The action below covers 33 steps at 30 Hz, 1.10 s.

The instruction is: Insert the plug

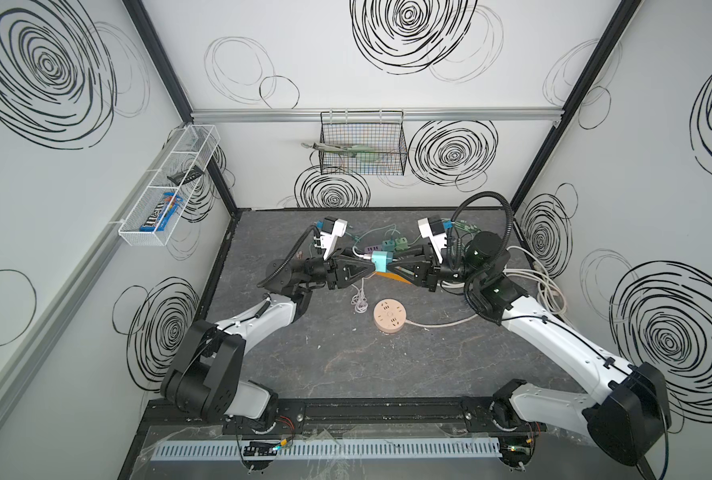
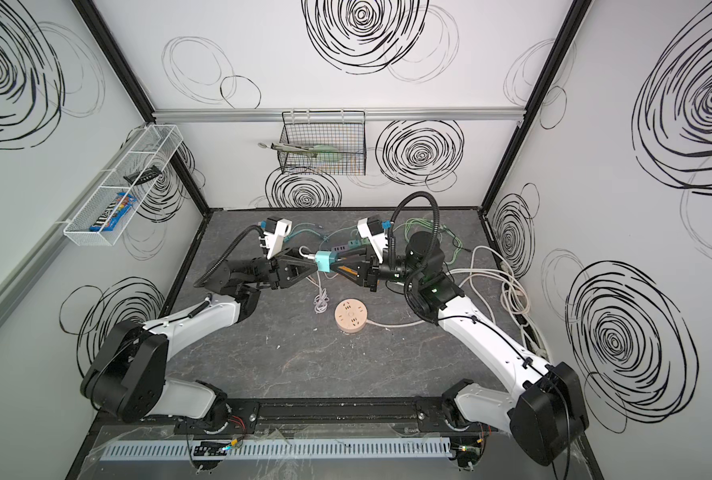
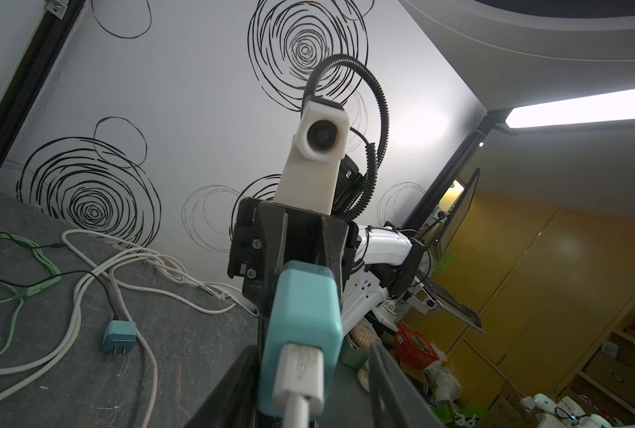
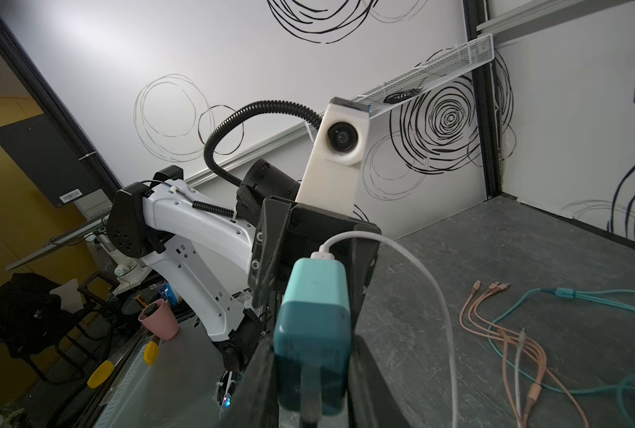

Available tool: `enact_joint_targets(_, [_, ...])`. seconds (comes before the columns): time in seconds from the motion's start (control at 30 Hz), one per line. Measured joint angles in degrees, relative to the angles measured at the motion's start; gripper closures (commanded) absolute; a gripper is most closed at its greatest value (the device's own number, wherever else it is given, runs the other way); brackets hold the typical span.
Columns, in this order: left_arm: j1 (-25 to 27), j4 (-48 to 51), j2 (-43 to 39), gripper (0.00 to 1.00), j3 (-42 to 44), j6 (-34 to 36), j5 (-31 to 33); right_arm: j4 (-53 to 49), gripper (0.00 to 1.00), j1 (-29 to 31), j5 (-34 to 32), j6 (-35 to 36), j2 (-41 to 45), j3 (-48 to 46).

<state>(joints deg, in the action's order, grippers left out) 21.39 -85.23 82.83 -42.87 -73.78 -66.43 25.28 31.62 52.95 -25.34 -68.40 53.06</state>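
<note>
Right gripper [image 1: 390, 268] clamps the teal charger [image 1: 381, 262] aloft as a braced socket — left gripper [image 1: 370, 263], jaws apart, straddles the white USB plug [image 3: 298, 374], likely to take over the charger.

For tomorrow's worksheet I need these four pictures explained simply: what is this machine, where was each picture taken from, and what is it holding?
It is a robot with two arms, left arm and right arm, on a dark table. Two pictures look down from overhead; the other two come from cameras on each wrist. The right arm's jaws grip a teal charger block with a white USB plug in its end. The left arm's jaws stand open around that plug. On the table lie a round beige socket hub, white cables and a spare teal charger.
</note>
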Motion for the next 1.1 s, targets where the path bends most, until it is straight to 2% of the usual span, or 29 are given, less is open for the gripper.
enact_joint_targets(0.2, [0.0, -0.5, 0.1, 0.82, 0.0, 2.0, -0.2, 0.7, 0.98, 0.3, 0.8, -2.1, -0.7, 0.0])
enact_joint_targets(0.3, [0.0, 0.3, 0.1, 1.0, 0.0, 3.7, -0.2, 0.7, 0.92, 0.3, 0.8, -2.1, -0.8, 0.0])
enact_joint_targets(0.4, [-0.4, 6.5, -1.3, 1.0, 0.0, 9.3, 0.5, -0.8, 0.66, 0.3, -0.1, -1.1, -1.0, 0.0])
enact_joint_targets(0.43, [-0.6, 10.8, -2.4, 1.0, 0.0, 12.7, 1.2, -1.7, 0.52, 0.3, -1.1, -0.8, -1.0, 0.0])
enact_joint_targets(0.47, [-0.9, 17.5, -4.2, 1.0, -0.1, 16.8, 3.0, -2.8, 0.35, 0.3, -2.5, 0.2, -1.1, 0.0])
enact_joint_targets(0.53, [-0.9, 33.0, -7.8, 1.0, -1.5, 27.1, 8.7, -5.2, 0.2, 0.2, -4.8, 2.2, -1.1, 0.0])
enact_joint_targets(0.57, [-0.9, 40.9, -9.4, 1.0, -3.0, 32.1, 12.7, -6.2, 0.08, 0.0, -6.4, 3.0, -1.1, 0.0])
enact_joint_targets(0.6, [-0.9, 46.9, -10.6, 1.0, -4.4, 36.2, 16.2, -7.0, 0.01, -0.2, -7.6, 3.5, -1.1, -0.1])
enact_joint_targets(0.73, [-1.8, 64.5, -14.2, 1.0, -7.2, 48.4, 26.6, -9.7, 0.03, -2.6, -13.4, 5.3, -0.9, -1.0])
enact_joint_targets(0.87, [-2.5, 80.2, -14.6, 1.0, -9.6, 56.9, 36.5, -12.0, 0.03, -5.8, -18.4, 5.5, 0.0, -2.2])
enact_joint_targets(0.97, [-3.9, 91.7, -14.7, 1.0, -13.0, 61.9, 46.6, -13.2, 0.03, -8.0, -22.5, 5.4, 1.5, -3.2])
enact_joint_targets(1.1, [-11.8, 100.9, -16.8, 1.0, -16.7, 65.0, 58.5, -14.4, 0.03, -10.1, -26.4, 4.9, 3.1, -4.5])
